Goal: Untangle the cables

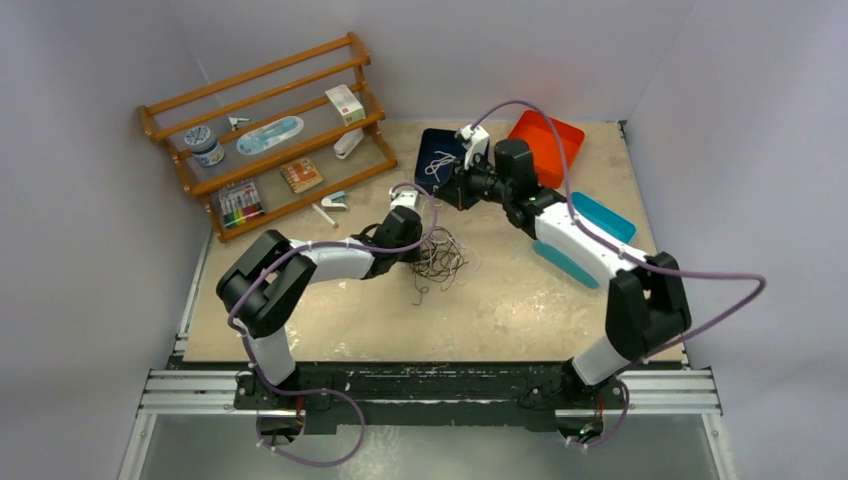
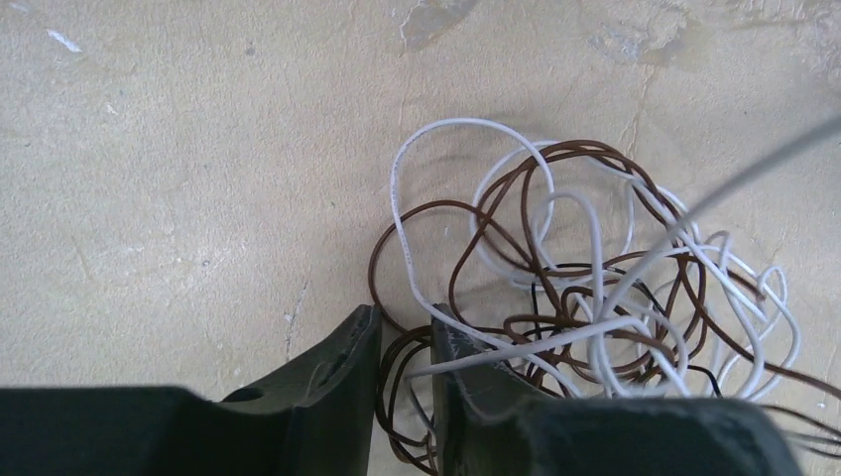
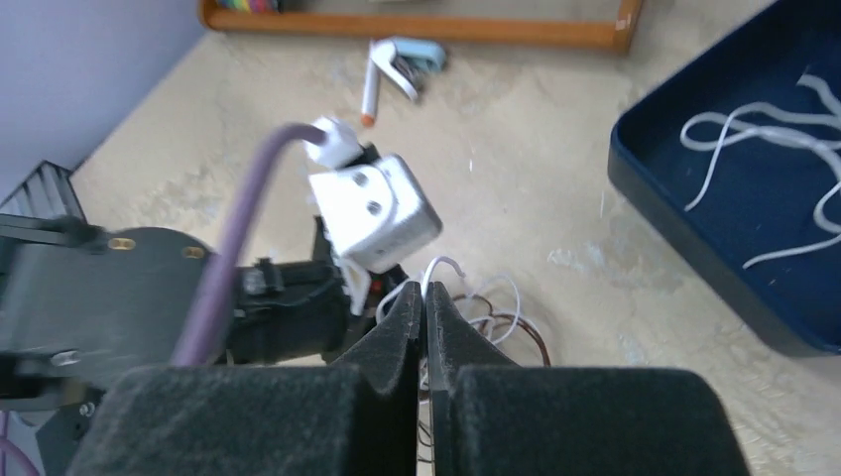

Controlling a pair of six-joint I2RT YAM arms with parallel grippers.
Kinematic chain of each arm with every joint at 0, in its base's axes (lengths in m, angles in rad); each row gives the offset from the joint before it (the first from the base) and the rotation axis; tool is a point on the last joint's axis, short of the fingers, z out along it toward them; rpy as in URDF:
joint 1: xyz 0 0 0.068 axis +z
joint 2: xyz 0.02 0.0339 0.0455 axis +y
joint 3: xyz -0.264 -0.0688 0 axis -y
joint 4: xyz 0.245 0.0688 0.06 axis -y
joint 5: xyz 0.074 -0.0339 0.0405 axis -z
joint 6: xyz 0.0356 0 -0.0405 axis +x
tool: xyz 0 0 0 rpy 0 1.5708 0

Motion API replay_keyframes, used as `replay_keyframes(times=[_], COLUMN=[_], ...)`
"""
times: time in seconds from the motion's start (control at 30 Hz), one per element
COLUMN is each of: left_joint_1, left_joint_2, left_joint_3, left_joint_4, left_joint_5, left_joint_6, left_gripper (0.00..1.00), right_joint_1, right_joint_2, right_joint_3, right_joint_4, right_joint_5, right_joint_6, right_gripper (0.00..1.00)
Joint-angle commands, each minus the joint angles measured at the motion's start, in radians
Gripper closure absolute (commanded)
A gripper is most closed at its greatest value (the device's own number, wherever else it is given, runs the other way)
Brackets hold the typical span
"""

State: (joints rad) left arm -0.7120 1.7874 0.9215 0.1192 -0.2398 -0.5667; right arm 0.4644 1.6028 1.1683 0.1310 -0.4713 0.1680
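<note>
Cables (image 2: 555, 288) sit as one knot on the tabletop (image 2: 179, 178), just ahead and to the right of the left gripper (image 2: 407, 319). Its gap is narrow, with brown loops lying in it, not visibly pinched. Right gripper (image 3: 424, 296) is pressed together, a white strand (image 3: 443, 263) poking out at its tips — looks pinched. The knot lies below and just ahead of it. One strand runs straight from the knot, up and off to the left gripper's right. Left is nearer the knot — next pull probably goes along that strand, with left anchoring.
</note>
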Motion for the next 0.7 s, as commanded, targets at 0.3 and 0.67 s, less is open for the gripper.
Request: replay_keyframes(times=[0.3,0.67], left_joint_1=[-0.003,-0.002], left_joint_2=[-0.004,-0.013], left_joint_3=[-0.015,-0.041], left_joint_4=[0.037,0.048], left_joint_5=[-0.029,-0.029], left_joint_6=[0.004,0.004], left_gripper=[0.82,0.96], right_joint_1=[-0.001,-0.002], right_joint_2=[-0.268,-0.352], right_joint_3=[0.131,0.276], right_joint_4=[0.035,-0.006], right_joint_5=[0.16,0.318], right_joint_6=[-0.001,-0.06], right_gripper=[1.0,1.0])
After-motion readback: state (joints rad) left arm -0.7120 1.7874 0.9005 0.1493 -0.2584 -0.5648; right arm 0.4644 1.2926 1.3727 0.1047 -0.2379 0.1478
